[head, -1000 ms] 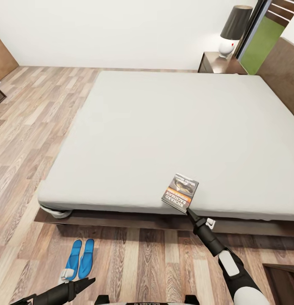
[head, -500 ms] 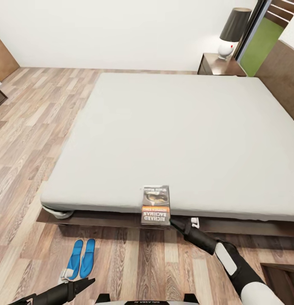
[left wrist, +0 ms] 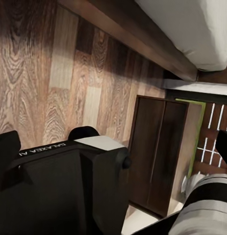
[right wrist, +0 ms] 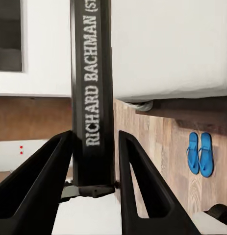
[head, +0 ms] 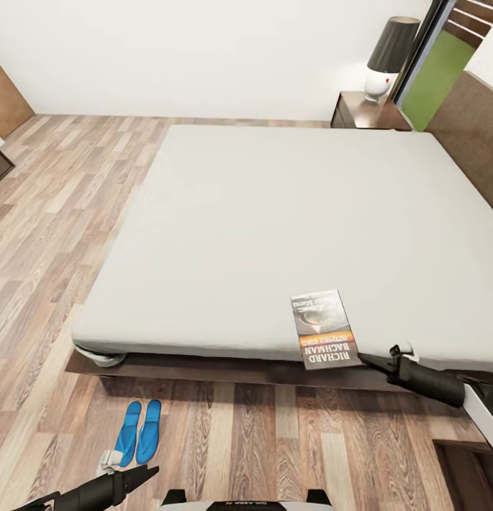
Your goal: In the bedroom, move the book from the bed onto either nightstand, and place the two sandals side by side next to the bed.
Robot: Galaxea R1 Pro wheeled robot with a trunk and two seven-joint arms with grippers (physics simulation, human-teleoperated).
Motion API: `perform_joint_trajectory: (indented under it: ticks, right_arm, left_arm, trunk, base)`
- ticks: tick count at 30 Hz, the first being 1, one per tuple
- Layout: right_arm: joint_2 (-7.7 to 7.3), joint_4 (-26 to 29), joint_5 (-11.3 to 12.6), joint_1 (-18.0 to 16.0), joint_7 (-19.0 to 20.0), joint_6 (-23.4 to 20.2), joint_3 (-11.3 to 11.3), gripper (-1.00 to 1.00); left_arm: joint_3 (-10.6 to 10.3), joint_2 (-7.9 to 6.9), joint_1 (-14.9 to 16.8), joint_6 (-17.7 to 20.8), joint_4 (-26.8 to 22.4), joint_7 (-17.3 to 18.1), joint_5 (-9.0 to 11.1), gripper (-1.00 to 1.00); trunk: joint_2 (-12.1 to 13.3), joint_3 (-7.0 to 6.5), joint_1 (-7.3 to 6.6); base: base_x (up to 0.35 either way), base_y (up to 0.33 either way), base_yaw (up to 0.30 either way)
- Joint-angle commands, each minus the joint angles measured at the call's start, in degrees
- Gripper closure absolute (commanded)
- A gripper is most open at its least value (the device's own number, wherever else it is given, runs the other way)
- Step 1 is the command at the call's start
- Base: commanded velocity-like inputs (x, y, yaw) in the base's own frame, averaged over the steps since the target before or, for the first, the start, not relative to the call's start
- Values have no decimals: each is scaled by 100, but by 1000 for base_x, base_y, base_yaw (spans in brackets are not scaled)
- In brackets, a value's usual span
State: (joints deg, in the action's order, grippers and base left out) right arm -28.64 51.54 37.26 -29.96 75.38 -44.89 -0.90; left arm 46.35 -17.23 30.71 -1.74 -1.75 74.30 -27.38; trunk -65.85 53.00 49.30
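The book [head: 324, 328] shows a grey-black cover, orange band, white lettering; the sandals [head: 136, 432] are bright blue; the mattress [head: 275, 227] pale grey; the floor [head: 55, 213] brown wood-plank.

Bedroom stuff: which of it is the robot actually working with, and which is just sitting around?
Part of the job:
- book, held by the right gripper
- bed
- nightstand
- two blue sandals, side by side on the floor

Just lying about:
- lamp on the nightstand
- dark cabinet

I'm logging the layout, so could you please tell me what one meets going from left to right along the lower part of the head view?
Left gripper → blue sandals → book → right gripper.
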Motion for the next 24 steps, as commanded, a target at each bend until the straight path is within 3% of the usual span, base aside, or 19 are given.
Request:
perform_joint_trajectory:
  ticks: [1, 6, 9, 13, 19, 24]
  right_arm:
    - [-9, -1, 7, -2, 3, -45, 2, 100]
    - [-25, -161, -544, -1, 16, -35, 11, 100]
    - [-14, -551, -929, -1, 19, -1, 17, 100]
    - [-3, -1088, -1178, -1, 20, 106, 32, 100]
    - [31, -1954, -1375, -1, 88, 1385, 80, 100]
    - [34, -2491, -1593, 3, 535, 1812, 555, 100]
  left_arm:
    - [49, 0, 3, -18, -1, 13, -56, -100]
    - [49, 5, 3, -19, 5, 13, -59, -100]
    - [49, 8, -1, -18, 7, 11, -63, -100]
    - [49, 9, 1, -12, 8, 11, -65, -100]
    - [49, -33, 1, -19, 4, 66, -59, -100]
    - [54, -178, 4, -10, 0, 409, -41, -100]
  trunk:
    - [39, -16, -22]
    - [240, -105, -132]
    - [360, -159, -198]
    - [521, -231, -286]
    - [761, -339, -418]
    - [962, -428, -528]
  base:
    - [0, 0, 0]
    - [0, 0, 0]
    - [0, 0, 0]
    - [0, 0, 0]
    - [0, 0, 0]
    - [0, 0, 0]
